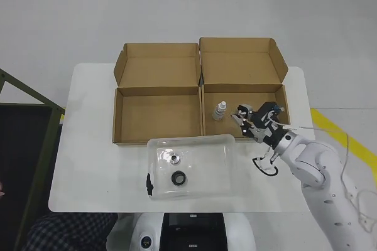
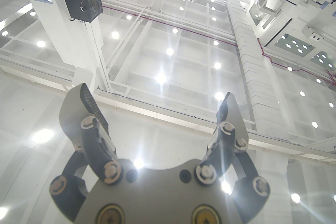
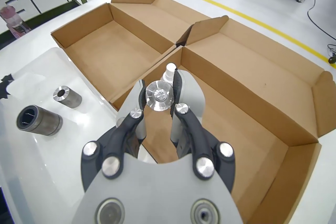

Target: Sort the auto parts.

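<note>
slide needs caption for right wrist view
Right gripper holding a shiny round metal part above a brown cardboard box

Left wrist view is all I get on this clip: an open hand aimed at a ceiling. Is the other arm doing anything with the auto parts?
Observer: Yes. The right hand is shut on a shiny round silver metal part, above the right brown cardboard box.
Operator: Anything in that box already?
Observer: One small white bottle, standing near the wall next to the other box.
Operator: What is left to sort?
Observer: Two parts sit in the clear plastic tray: a small steel cylinder with a bore and a larger dark grey sleeve.
</note>
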Action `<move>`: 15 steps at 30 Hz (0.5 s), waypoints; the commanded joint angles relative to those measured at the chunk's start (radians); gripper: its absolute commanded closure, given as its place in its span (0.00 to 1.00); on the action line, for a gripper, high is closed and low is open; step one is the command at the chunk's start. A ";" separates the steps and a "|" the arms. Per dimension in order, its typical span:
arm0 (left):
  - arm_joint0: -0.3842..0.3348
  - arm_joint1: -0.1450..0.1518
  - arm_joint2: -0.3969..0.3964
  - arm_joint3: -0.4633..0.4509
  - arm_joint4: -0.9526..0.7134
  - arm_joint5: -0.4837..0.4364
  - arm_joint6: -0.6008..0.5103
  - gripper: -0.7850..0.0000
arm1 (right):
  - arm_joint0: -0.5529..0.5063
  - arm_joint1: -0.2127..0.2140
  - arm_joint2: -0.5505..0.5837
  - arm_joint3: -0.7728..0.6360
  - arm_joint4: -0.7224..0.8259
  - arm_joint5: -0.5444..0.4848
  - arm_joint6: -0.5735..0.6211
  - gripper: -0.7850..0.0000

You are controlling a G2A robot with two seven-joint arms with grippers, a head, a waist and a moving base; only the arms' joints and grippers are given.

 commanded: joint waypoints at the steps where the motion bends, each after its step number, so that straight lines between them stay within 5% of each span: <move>1: 0.000 0.000 0.000 0.000 0.000 0.000 0.000 0.00 | 0.009 0.000 -0.004 0.007 -0.014 0.012 0.018 1.00; 15: 0.000 0.000 0.000 0.000 0.000 0.000 0.000 0.00 | 0.115 -0.007 -0.043 0.162 0.005 0.025 0.085 1.00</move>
